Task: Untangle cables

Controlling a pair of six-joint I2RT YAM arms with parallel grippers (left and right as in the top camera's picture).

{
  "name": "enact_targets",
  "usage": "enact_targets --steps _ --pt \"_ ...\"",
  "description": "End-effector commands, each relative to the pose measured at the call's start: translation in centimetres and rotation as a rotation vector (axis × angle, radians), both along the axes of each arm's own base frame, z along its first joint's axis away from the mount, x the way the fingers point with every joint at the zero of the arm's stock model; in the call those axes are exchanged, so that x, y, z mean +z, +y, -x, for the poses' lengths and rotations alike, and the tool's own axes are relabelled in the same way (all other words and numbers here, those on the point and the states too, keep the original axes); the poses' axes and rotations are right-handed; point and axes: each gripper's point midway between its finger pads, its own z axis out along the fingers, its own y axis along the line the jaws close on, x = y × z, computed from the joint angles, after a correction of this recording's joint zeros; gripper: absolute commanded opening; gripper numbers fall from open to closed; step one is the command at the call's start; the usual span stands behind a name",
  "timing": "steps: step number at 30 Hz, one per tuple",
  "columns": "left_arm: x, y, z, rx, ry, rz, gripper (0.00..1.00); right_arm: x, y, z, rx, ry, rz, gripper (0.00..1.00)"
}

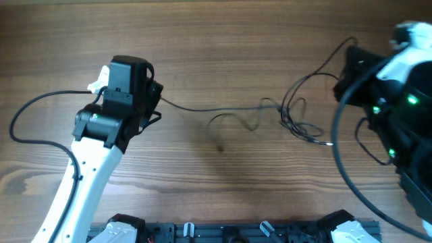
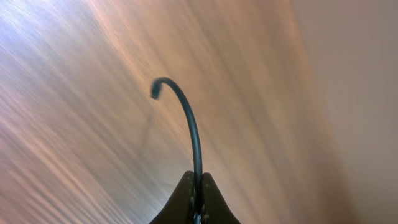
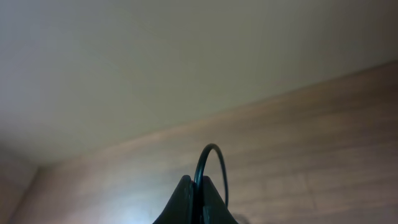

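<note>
**A claw on each side of the knot (image 1: 297,120)**

Left of the knot, your left gripper (image 2: 198,179) is pinching one of the cables (image 1: 202,108), fingers closed tight on it. The strand is arching up out of the tips and stretching across the wooden table (image 1: 223,40) into the knot. The knot itself is lying in loose loops. Right of the knot, your right gripper (image 3: 198,183) is squeezing another strand in closed fingers, with a small loop rising from them.

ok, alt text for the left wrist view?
The left claw is shut on a thin black cable, which rises from between its fingers and hooks over to the left at its end. Behind it lies a blurred wooden table.
</note>
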Motion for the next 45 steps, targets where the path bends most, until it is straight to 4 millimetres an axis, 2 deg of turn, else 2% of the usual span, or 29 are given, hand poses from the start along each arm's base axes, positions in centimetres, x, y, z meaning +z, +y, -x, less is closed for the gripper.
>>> enact_targets --steps 1,4,5,6,7,8,10,12,14,16,18,19,20,21,22,23,25,26,27,28,29,31,36,38,41,45 --pt "-1.5 4.7 0.5 0.123 0.073 -0.264 0.04 1.9 -2.7 0.5 -0.146 -0.057 -0.004 0.04" --pt "-2.6 4.9 0.4 0.125 0.116 -0.29 0.04 0.2 -3.1 0.6 -0.166 0.011 0.029 0.04" --pt "-2.5 4.3 -0.1 0.111 0.096 -0.256 0.04 -0.6 -3.5 0.7 -0.197 0.043 0.036 0.04" --pt "-2.0 3.1 -0.9 0.056 0.059 -0.21 0.04 -1.3 -4.0 0.6 -0.233 0.071 0.041 0.04" --pt "-0.9 0.9 -2.2 -0.066 -0.012 -0.146 0.04 -2.6 -4.9 0.4 -0.306 0.12 0.055 0.04" --pt "4.7 -5.0 -4.3 -0.351 -0.266 0.043 0.04 -5.0 -6.0 0.2 -0.417 0.208 0.077 0.04" --pt "10.8 -8.1 -4.3 -0.484 -0.491 0.178 0.04 -7.0 -6.2 -0.3 -0.457 0.288 0.119 0.04" --pt "17.7 -10.2 -2.6 -0.602 -0.725 0.286 0.04 -9.6 -5.8 -1.2 -0.459 0.397 0.195 0.04" --pt "22.5 -9.8 -0.2 -0.608 -0.873 0.328 0.04 -11.6 -5.6 -1.8 -0.484 0.471 0.215 0.04" --pt "25.1 -8.5 1.6 -0.556 -0.957 0.324 0.04 -13.2 -5.7 -2.5 -0.536 0.519 0.191 0.04" --pt "28.0 -7.8 3.8 -0.549 -1.059 0.321 0.04 -15.1 -4.6 -3.1 -0.497 0.593 0.161 0.04" --pt "28.7 -7.6 4.4 -0.552 -1.087 0.321 0.04 -15.8 -3.9 -3.3 -0.469 0.623 0.15 0.07" --pt "29.4 -7.5 5.0 -0.554 -1.115 0.32 0.04 -16.4 -3.3 -3.5 -0.445 0.649 0.133 0.34" --pt "30.0 -7.4 5.4 -0.552 -1.137 0.328 0.04 -17.1 -2.5 -3.7 -0.413 0.68 0.12 0.69" --pt "30.3 -7.3 5.5 -0.55 -1.146 0.336 0.04 -17.7 -1.6 -4.0 -0.342 0.707 0.131 0.88" --pt "30.6 -7.3 5.6 -0.55 -1.159 0.34 0.04 -18.1 -0.6 -4.4 -0.26 0.729 0.153 0.98" --pt "30.3 -7.3 5.0 -0.539 -1.147 0.339 0.04 -19.1 4.2 -4.8 0.137 0.767 0.199 0.99" --pt "30.0 -7.3 4.7 -0.524 -1.131 0.364 0.04 -19.1 6.1 -4.5 0.29 0.763 0.197 1.0" --pt "29.7 -7.4 4.2 -0.507 -1.108 0.402 0.04 -18.7 9.1 -3.6 0.512 0.743 0.163 1.0" --pt "29.4 -7.5 3.6 -0.482 -1.08 0.463 0.04 -18.0 11.6 -2.6 0.7 0.704 0.119 0.99" --pt "29.7 -7.8 2.6 -0.449 -1.069 0.566 0.04 -15.6 16.2 -0.4 1.043 0.57 0.045 1.0" --pt "30.3 -8.0 2.1 -0.431 -1.077 0.644 0.04 -14.9 17.4 0.0 1.107 0.526 0.035 1.0" --pt "33.4 -8.3 1.6 -0.421 -1.161 0.861 0.04 -13.2 21.3 0.2 1.197 0.38 0.087 1.0" --pt "33.5 -8.4 1.1 -0.401 -1.147 0.925 0.04 -12.8 22.0 -0.9 1.124 0.356 0.089 1.0" --pt "33.4 -8.2 0.9 -0.378 -1.139 0.946 0.04 -12.0 23.1 -1.5 1.119 0.298 0.097 1.0" --pt "33.4 -8.1 0.8 -0.354 -1.117 1.002 0.04 -12.8 25.2 -1.6 1.158 0.284 0.109 1.0"
